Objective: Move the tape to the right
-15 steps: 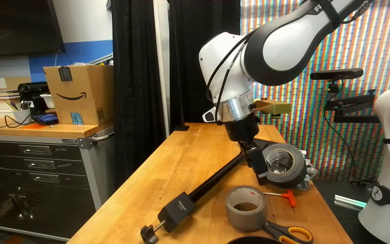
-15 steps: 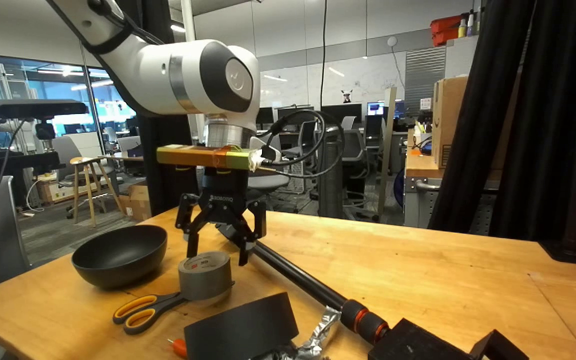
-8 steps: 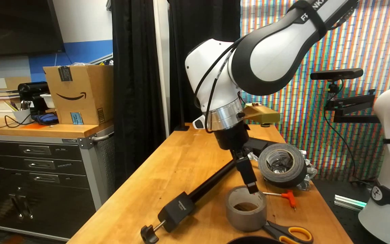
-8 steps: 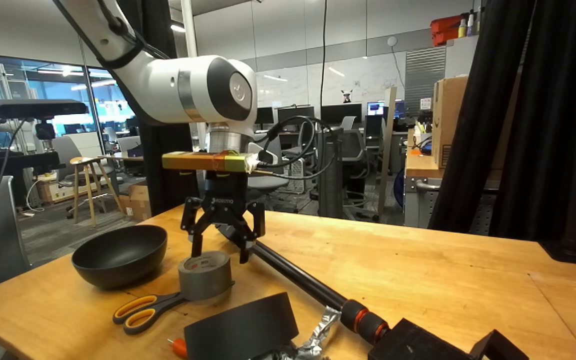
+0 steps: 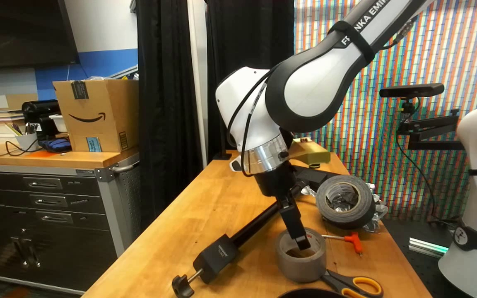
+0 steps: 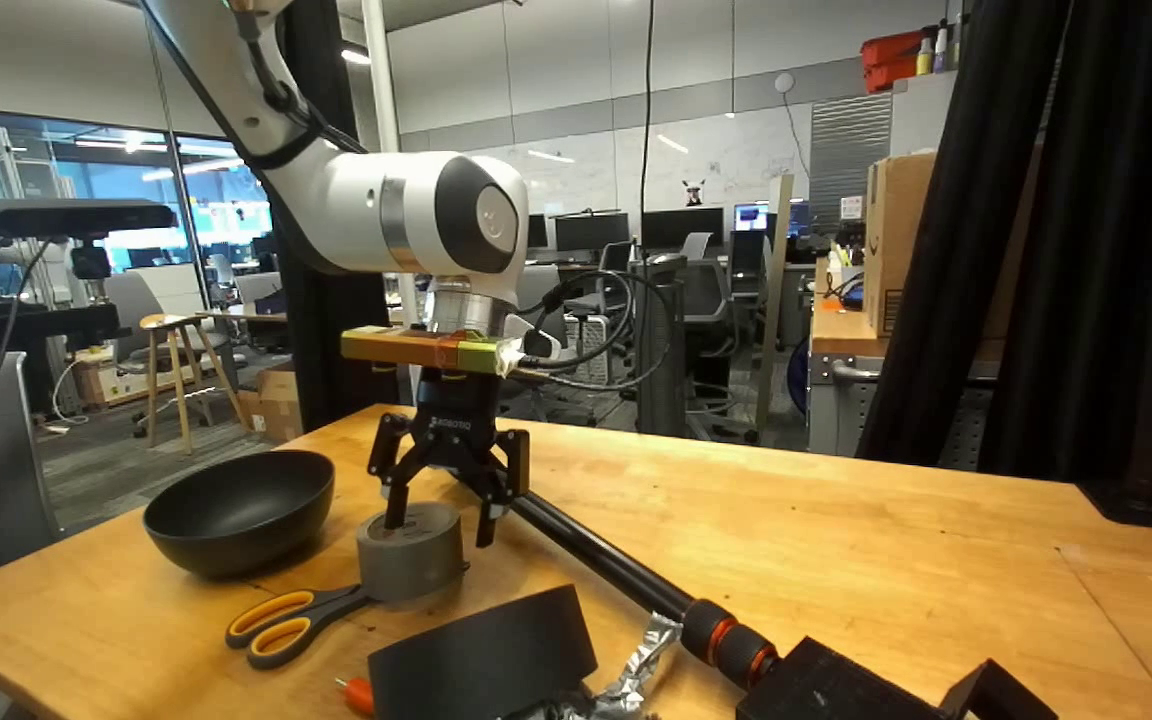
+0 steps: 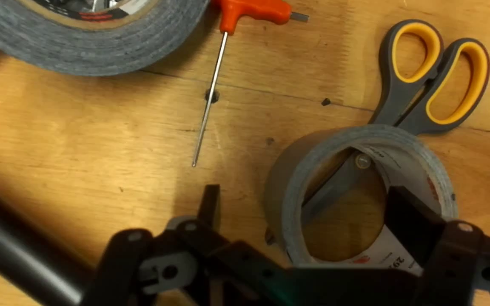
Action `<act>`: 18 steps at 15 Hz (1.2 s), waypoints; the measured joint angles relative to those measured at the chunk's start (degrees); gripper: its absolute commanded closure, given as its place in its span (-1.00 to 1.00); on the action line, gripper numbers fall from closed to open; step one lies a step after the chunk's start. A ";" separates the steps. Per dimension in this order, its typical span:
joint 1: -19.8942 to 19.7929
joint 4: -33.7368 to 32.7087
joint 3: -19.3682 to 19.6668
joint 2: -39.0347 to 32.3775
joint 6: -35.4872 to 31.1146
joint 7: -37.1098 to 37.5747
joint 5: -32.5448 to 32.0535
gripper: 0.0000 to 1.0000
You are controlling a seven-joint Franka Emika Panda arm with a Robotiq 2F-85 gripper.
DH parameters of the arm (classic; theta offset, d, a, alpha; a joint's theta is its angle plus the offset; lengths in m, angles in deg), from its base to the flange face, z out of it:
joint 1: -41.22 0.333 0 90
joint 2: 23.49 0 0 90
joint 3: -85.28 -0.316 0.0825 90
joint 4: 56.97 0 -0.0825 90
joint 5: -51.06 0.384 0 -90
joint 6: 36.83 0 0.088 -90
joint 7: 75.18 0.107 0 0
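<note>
While the arm (image 5: 317, 91) is lowering the gripper (image 6: 441, 531), the jaws are reaching further down the frame in both exterior views than a second ago. In an exterior view, one jaw tip is now overlapping the mouth of the grey tape (image 5: 302, 271) instead of hanging above and right of it. The tape is keeping its place, right of centre near the bottom edge of that frame. It is lying on a flat end over the blades of the scissors (image 7: 417, 119), its hollow facing upward and its core axis running roughly vertical. The jaws are standing spread. In the wrist view, the left wall of the tape is lying between them: the jaw at lower left of centre is hanging over the worktop (image 7: 121, 140), beside the tape, and the jaw at lower right is overlapping the hollow and its inner wall. Whether that tip is sitting inside the hollow or above it, the views are leaving unclear. A darker roll (image 7: 100, 59) is resting at upper left of the same frame.
</note>
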 measured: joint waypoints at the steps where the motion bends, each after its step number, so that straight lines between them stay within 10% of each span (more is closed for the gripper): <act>1: 0.00 -0.15 0.03 -0.36 -0.01 -0.03 0.34 -0.32; 10: 0.00 -0.78 0.03 -1.02 -0.20 -0.10 0.52 1.00; 18: -0.21 -0.69 0.95 1.86 -0.16 -0.27 -1.26 0.93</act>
